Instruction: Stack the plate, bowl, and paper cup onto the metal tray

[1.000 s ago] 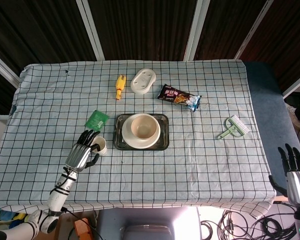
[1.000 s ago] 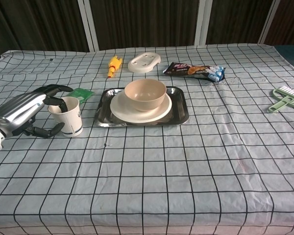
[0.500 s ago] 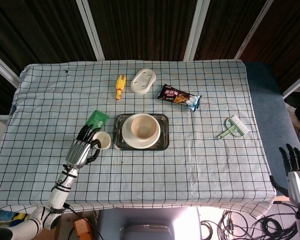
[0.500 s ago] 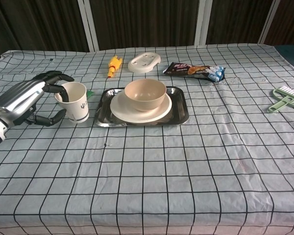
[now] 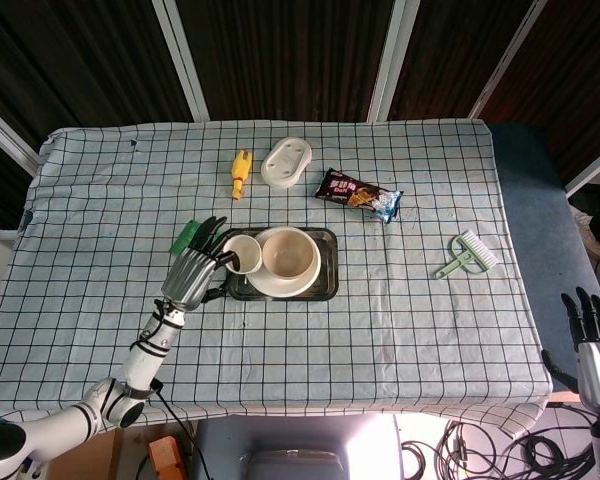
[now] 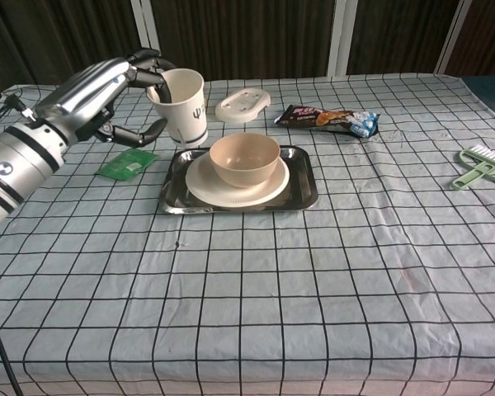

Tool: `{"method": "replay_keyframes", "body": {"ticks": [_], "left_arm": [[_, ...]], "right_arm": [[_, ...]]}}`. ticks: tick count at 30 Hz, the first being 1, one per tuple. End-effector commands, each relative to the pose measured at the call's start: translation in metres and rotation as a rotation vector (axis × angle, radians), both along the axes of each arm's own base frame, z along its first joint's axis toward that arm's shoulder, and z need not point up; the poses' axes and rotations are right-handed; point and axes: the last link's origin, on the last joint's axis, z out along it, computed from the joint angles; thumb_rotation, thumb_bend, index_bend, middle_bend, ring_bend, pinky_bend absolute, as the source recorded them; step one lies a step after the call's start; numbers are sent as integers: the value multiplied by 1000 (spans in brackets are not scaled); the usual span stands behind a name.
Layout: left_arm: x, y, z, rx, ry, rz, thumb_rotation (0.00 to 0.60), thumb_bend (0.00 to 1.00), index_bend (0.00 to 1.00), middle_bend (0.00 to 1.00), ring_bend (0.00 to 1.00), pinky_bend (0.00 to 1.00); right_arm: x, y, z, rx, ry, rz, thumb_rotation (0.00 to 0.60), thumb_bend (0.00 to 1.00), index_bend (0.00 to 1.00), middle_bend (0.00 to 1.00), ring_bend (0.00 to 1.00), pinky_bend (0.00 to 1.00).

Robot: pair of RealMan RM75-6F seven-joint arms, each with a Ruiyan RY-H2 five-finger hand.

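Left hand: I'm gripping the paper cup, lifted.
Right hand: hanging released, fingers spread.
Metal tray: carrying plate, bowl sitting inside, right of my left hand.

A checked cloth covers the table. Toward the far edge lie a yellow toy and, just beside it, a white oval dish. A dark snack packet sits a little nearer. A green brush lies toward the right edge, and a green packet left of centre.
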Motion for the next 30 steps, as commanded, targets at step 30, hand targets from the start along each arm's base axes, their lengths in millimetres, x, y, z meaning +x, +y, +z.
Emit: {"method": "replay_keyframes", "body": {"ticks": [30], "left_arm": [[27,56,-61,-161,20,147,600,480,678,191,3,60]], "right_arm": [[-9,2,19,-42,-14,-59,600,182,68,0,0,0]]}}
